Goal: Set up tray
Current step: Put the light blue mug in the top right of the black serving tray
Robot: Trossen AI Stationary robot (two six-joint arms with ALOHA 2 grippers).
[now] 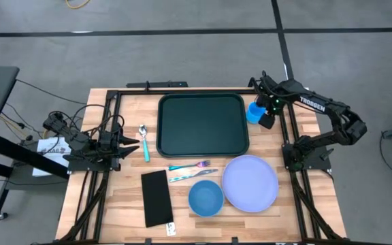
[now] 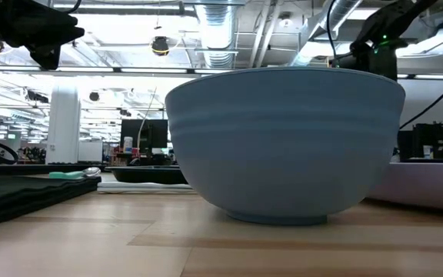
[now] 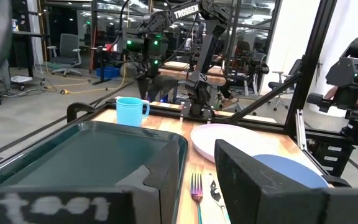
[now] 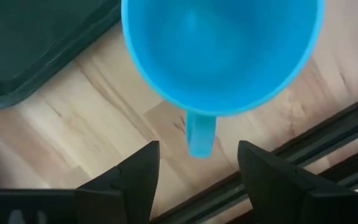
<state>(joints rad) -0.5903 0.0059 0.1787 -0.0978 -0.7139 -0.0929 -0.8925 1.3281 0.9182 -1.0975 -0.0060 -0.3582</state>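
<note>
bowl hides most of table | cup rim cut off | tray cropped

Tray is wide open, nothing on it. Cup crowds its right edge, spoon sits left, forks and plate block the near side.

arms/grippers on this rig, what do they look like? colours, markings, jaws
Both arms are black, jointed links. The right arm carries white TROSSEN lettering and a green indicator light near its wrist; black cables trail from the left arm's base. The right gripper has two matte black, blocky, angular jaws. The left gripper has dark jaws, one bearing a strip of white blurred lettering.
</note>
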